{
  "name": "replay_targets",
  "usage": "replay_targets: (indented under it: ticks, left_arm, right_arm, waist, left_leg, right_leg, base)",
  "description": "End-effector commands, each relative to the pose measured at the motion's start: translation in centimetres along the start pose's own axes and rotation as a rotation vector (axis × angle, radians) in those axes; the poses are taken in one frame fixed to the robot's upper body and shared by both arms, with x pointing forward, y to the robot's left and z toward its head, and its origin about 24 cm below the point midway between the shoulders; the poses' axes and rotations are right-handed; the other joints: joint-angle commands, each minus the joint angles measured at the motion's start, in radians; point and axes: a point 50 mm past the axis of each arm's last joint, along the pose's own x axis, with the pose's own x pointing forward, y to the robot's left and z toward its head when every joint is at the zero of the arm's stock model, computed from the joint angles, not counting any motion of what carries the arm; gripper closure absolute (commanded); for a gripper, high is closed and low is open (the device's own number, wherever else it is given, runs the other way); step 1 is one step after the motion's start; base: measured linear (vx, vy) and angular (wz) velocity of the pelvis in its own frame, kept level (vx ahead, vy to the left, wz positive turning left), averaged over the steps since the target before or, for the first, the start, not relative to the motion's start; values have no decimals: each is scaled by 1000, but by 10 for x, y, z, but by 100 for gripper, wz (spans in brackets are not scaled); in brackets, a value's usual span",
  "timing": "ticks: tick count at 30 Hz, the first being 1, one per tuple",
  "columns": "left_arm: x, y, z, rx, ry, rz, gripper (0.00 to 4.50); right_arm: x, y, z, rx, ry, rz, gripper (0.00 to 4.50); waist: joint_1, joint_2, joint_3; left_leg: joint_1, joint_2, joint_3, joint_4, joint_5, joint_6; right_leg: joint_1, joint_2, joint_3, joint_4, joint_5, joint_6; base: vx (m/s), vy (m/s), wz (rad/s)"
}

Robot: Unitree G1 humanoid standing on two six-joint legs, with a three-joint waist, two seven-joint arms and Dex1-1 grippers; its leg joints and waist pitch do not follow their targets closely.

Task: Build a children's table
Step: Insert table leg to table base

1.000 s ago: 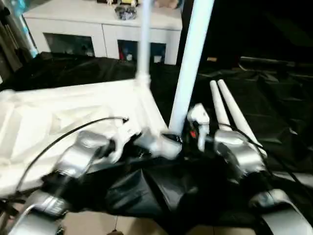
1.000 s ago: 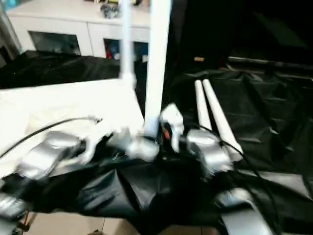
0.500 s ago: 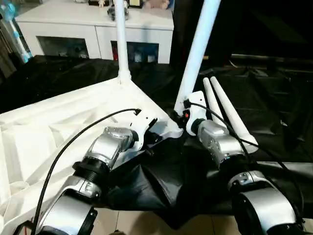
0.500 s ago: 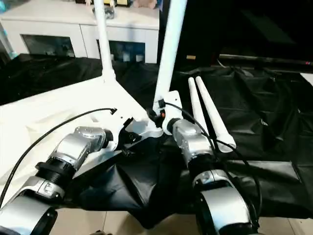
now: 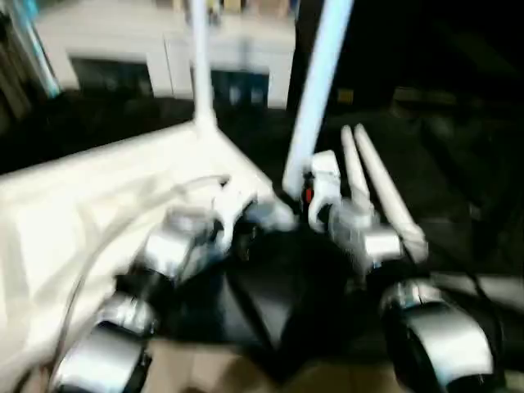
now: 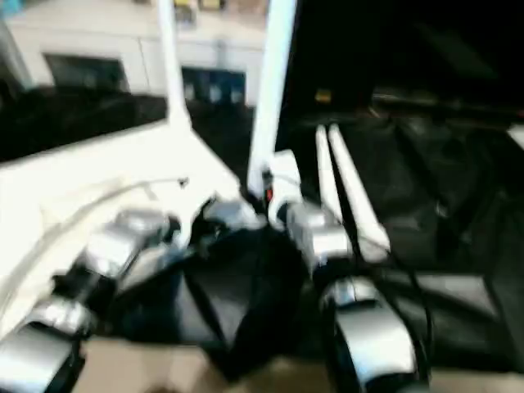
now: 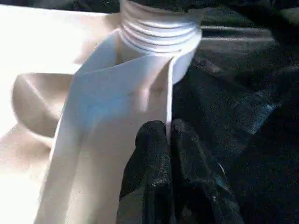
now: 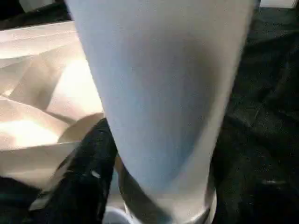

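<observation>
Two grippers are worked at one corner of the upturned table top [image 5: 98, 196]. The left gripper [image 7: 168, 135] is clenched on a thin rib of the corner socket [image 7: 159, 32]. The right gripper [image 5: 315, 184] is placed at the foot of the upright leg [image 5: 315, 90]; its state cannot be told. Leg seating is judged in hand; two spare legs [image 5: 377, 184] on the black worktop [image 5: 458, 164] are needed next.

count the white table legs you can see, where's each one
4. Far leg upright at the tabletop's back corner; near leg upright in the front corner by the right gripper; two loose legs lying side by side on the black cloth.
</observation>
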Motion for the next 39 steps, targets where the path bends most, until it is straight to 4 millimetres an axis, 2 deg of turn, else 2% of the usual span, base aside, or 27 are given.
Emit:
replay_targets:
  ticks: [1,2,3,4,5,7,11,16,21,26,30,33,35,37,39]
  left_arm:
    - [-3,-4,13,47,-53,-23,450]
    - [-4,-4,12,49,-51,-36,450]
    - [-5,-4,12,59,-53,-44,450]
    - [-7,-5,11,71,-55,-61,450]
    - [-8,-6,11,76,-54,-74,450]
    - [-9,-7,11,86,-55,-86,450]
    - [-15,-10,8,118,-44,-149,450]
    - [-20,-12,4,146,-31,-194,450]
    - [-30,-16,0,199,-17,-292,450]
    - [-36,-21,-3,251,-8,-372,450]
    - [-38,-21,-6,256,11,-385,450]
    - [-39,-21,-6,258,14,-389,450]
    - [-39,-22,-7,260,16,-391,450]
    - [-40,-21,-7,261,17,-391,450]
    - [-40,-21,-7,262,18,-389,450]
  right_arm:
    - [0,16,-38,76,161,130,109]
    - [-1,15,-33,62,148,163,98]
    - [-2,14,-31,49,142,179,92]
    - [-3,13,-27,27,137,207,84]
    - [-5,12,-24,0,135,239,77]
    - [-6,11,-22,-21,133,265,77]
    - [-16,7,-11,-111,106,369,77]
    - [-25,5,-3,-158,81,466,77]
    - [-37,4,-4,-230,128,564,77]
    - [-43,6,-4,-271,140,612,77]
    - [-45,9,-7,-285,155,637,77]
    - [-46,9,-9,-287,164,643,77]
    - [-46,10,-11,-286,172,649,104]
    - [-46,11,-11,-284,175,653,112]
    - [-47,11,-11,-281,175,655,135]
  waist:
    - [-6,13,-49]
    - [-13,13,-60]
    - [-16,11,-61]
    - [-18,12,-60]
    - [-19,12,-58]
    - [-19,12,-56]
    - [-16,12,-53]
    - [-14,10,-55]
    - [-11,9,-58]
    - [-8,12,-57]
    - [-5,12,-56]
    - [-4,11,-55]
    - [-4,11,-55]
    - [-4,9,-56]
    - [-4,10,-58]
  left_leg:
    - [-3,21,-1,-70,-176,-25]
    - [-7,19,1,-61,-137,-14]
    - [-4,14,8,-55,-95,9]
    - [-2,14,9,-55,-89,21]
    - [-6,11,12,-54,-92,39]
    - [-6,14,14,-54,-106,54]
    - [-2,20,17,-57,-138,54]
    - [-3,19,19,-52,-102,67]
    - [-3,19,20,-46,-73,87]
    - [1,22,22,-48,-92,81]
    - [3,21,23,-48,-97,80]
    - [1,22,23,-51,-112,66]
    - [1,21,23,-51,-118,61]
    - [2,21,23,-50,-110,59]
    - [1,20,23,-47,-91,64]
  right_leg:
    - [24,-40,50,-101,-30,-173]
    - [36,-39,50,-91,120,-206]
    - [33,-31,47,-88,225,-225]
    - [32,-31,46,-88,246,-235]
    - [37,-34,46,-91,248,-244]
    - [37,-38,47,-94,225,-248]
    - [37,-43,49,-100,151,-247]
    - [38,-40,49,-96,198,-252]
    - [41,-38,46,-92,243,-257]
    - [36,-39,48,-92,224,-269]
    - [35,-38,49,-92,220,-263]
    - [35,-39,48,-93,191,-263]
    - [36,-40,49,-94,176,-258]
    - [36,-40,50,-93,177,-257]
    - [36,-38,50,-90,207,-257]
  base:
    - [63,11,-6]
    - [63,11,-6]
    - [0,0,0]
    - [0,0,0]
    - [0,0,0]
    - [0,0,0]
    - [0,0,0]
    - [0,0,0]
    - [0,0,0]
    - [0,0,0]
    - [0,0,0]
    - [0,0,0]
    - [0,0,0]
    - [0,0,0]
    - [0,0,0]
